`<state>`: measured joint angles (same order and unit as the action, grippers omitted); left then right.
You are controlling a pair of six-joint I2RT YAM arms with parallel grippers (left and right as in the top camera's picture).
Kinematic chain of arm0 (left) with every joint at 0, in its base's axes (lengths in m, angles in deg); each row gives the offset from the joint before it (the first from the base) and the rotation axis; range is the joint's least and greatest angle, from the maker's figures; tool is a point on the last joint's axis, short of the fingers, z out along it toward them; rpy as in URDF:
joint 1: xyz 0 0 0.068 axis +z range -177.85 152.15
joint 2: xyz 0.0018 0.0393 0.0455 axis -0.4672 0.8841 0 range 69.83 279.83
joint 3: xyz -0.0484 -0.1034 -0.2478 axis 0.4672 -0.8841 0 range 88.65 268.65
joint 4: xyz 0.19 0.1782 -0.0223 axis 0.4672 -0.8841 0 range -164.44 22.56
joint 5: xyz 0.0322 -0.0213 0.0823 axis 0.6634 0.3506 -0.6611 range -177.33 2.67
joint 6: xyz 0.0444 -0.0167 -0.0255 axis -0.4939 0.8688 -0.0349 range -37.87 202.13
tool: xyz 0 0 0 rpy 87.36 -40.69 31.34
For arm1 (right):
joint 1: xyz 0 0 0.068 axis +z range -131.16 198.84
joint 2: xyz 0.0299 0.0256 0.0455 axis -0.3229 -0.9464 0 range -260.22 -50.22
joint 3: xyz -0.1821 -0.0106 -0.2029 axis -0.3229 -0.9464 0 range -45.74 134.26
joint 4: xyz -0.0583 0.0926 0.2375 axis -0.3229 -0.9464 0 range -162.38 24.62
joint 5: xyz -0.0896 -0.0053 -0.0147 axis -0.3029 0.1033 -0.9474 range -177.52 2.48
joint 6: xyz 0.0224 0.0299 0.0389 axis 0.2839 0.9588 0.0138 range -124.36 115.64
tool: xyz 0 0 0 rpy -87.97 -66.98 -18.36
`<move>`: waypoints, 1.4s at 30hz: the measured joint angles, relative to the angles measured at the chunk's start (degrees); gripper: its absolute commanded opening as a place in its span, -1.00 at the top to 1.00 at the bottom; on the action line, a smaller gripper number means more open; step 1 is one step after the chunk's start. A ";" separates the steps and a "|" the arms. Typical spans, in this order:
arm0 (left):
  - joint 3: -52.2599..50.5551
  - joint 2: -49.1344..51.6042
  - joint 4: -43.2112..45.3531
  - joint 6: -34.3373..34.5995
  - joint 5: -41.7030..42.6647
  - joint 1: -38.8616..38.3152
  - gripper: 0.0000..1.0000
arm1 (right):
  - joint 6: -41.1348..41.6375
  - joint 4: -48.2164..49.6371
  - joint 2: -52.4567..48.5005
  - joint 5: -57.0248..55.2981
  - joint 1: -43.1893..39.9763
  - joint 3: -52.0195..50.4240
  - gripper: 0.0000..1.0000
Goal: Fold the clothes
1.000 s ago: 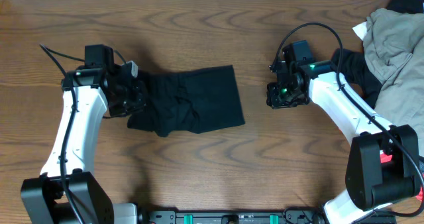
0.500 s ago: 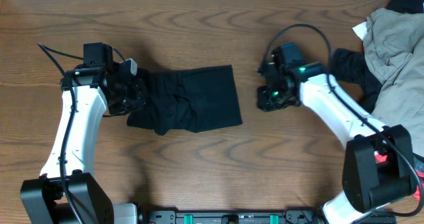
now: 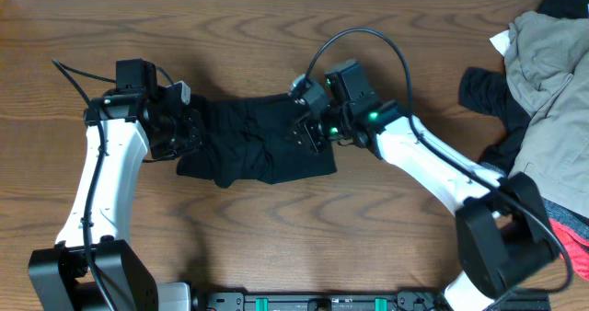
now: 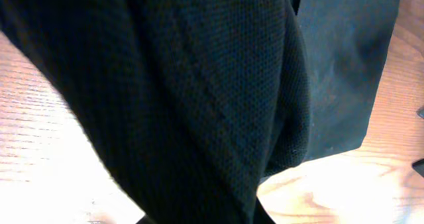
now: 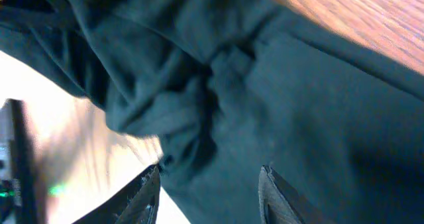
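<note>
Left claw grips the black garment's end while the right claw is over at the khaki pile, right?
No: the overhead view shows the right claw at the black garment's other end, not the khaki pile. The left claw does grip its end.

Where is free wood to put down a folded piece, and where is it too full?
Free: the wood in front of the black garment, between the two arms; the far strip behind it; the patch between right arm and clothes pile. Crowded: the right edge and both garment ends, at the left end effector and right end effector.
</note>
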<state>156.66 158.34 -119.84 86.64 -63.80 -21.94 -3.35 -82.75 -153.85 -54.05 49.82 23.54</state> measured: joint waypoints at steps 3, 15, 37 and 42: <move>0.00 0.00 -0.04 0.02 0.02 0.00 0.88 | 0.66 4.00 -3.26 4.61 0.68 0.04 0.06; 0.00 0.00 -0.04 0.02 0.00 0.00 0.88 | 2.38 8.37 -10.34 13.55 2.91 0.04 -0.10; 0.00 0.00 -0.07 0.07 0.00 0.00 0.88 | 3.34 17.97 -14.23 10.01 5.29 0.02 0.74; 0.00 0.00 -0.09 0.15 0.00 0.00 0.88 | 4.09 20.81 -14.23 8.15 5.42 0.04 0.92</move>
<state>156.66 158.34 -119.93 86.80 -63.80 -21.94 0.74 -61.94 -168.08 -45.90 55.24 23.58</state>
